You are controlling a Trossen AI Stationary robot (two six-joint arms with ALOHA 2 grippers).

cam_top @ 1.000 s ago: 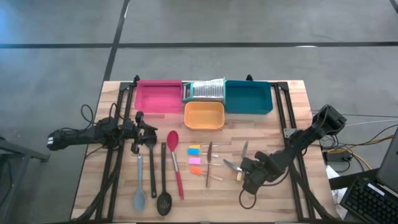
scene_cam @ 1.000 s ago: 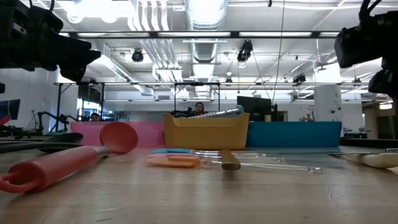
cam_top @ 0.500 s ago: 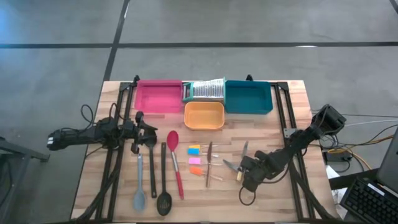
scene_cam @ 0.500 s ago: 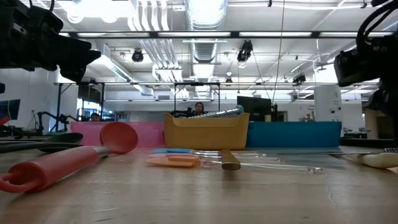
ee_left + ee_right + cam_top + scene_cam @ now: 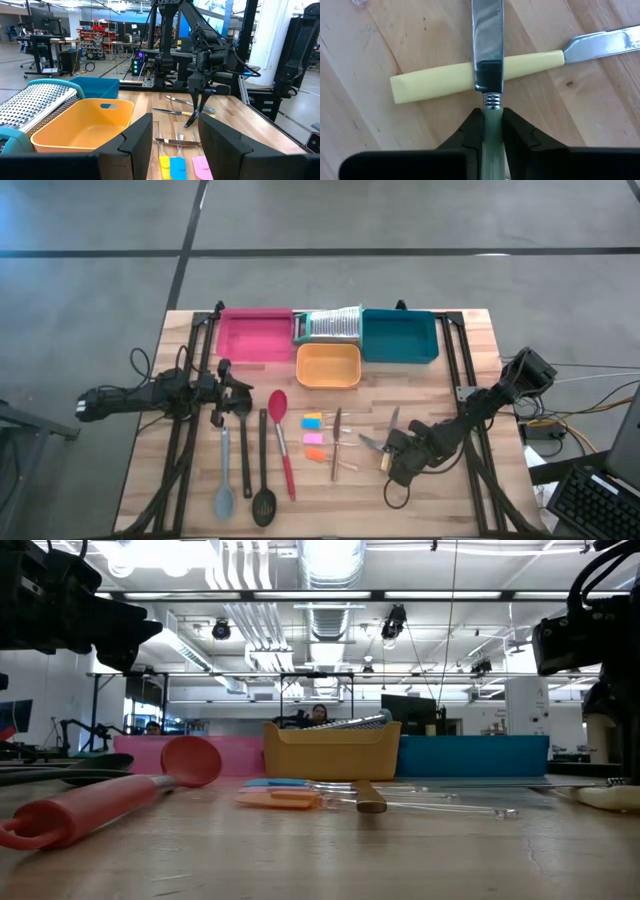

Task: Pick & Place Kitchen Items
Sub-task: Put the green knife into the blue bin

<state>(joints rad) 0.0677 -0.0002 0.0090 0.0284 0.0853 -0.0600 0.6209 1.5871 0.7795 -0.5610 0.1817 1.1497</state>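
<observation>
Two fingers of R gripper (image 5: 491, 131) clamp green-handled knife (image 5: 489, 65), crossing yellow-handled knife (image 5: 435, 81)

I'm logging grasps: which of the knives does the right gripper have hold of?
The green-handled knife: the right gripper is shut on its handle, its blade lying across the yellow-handled knife.

Pink tray (image 5: 255, 335): far edge of table (image 5: 455, 498), left.
Grater (image 5: 331, 326): between pink and teal trays.
Teal tray (image 5: 399, 337): far edge, right.
Orange tray (image 5: 328, 365): just before grater.
</observation>
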